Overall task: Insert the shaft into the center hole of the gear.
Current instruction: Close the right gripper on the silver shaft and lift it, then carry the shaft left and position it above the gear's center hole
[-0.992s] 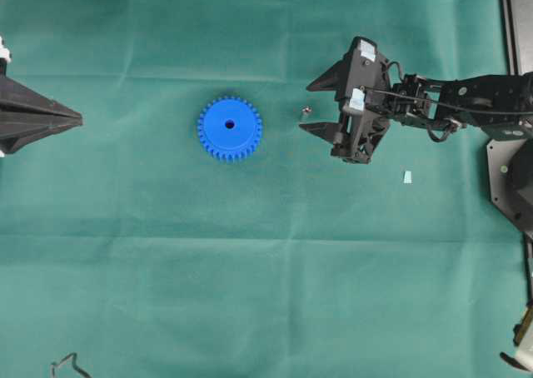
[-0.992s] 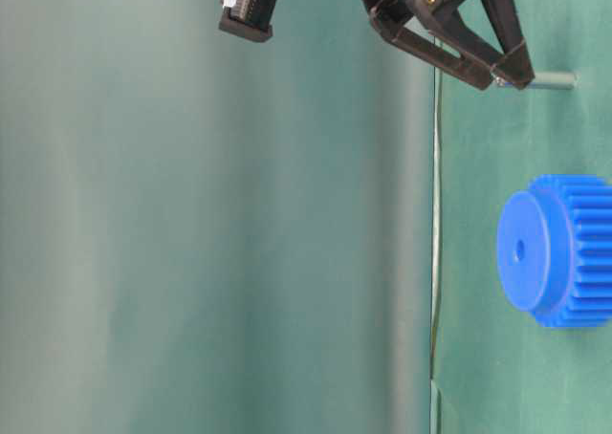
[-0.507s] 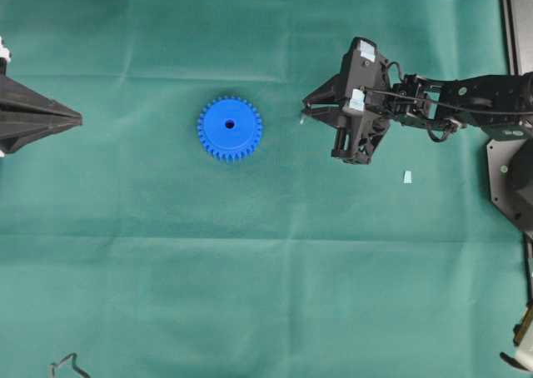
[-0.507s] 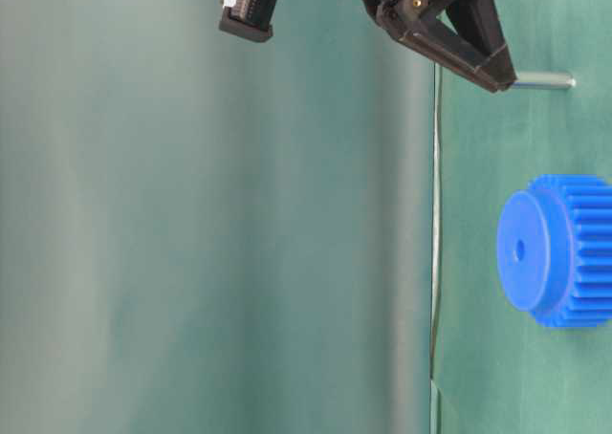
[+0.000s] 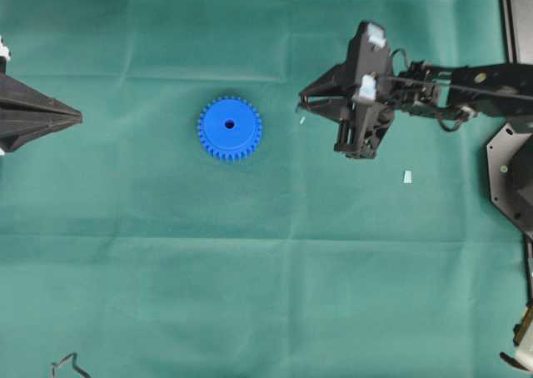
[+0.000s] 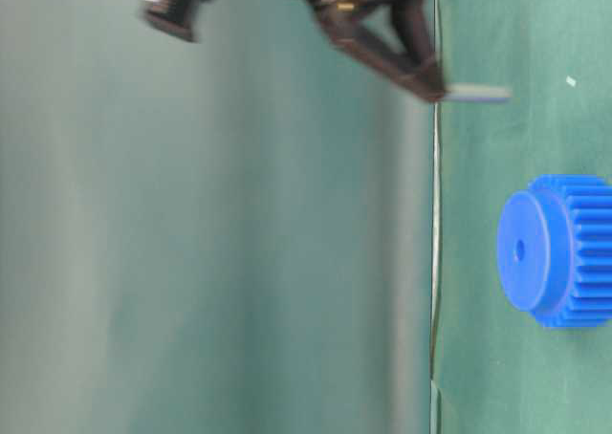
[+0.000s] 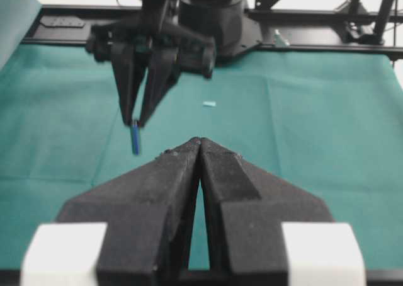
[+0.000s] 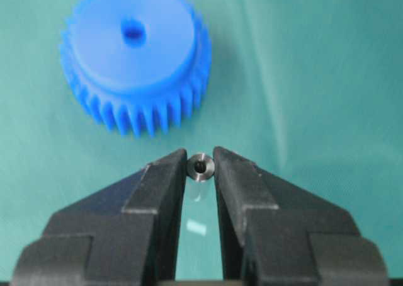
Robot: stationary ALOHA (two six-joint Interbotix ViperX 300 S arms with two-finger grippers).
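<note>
The small silver-grey metal shaft sits at frame centre in the right wrist view, pinched near its top between the right gripper's black jaws, hanging clear of the cloth for carrying. The bright blue toothed plastic gear lies flat left of centre overhead, center hole facing up to receive it. At the left edge, the left gripper waits fully closed and empty.

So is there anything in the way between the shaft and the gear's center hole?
Nothing visible. The right claw holds the shaft, and only bare green cloth lies between it and the gear. The center hole is open and uncovered.
</note>
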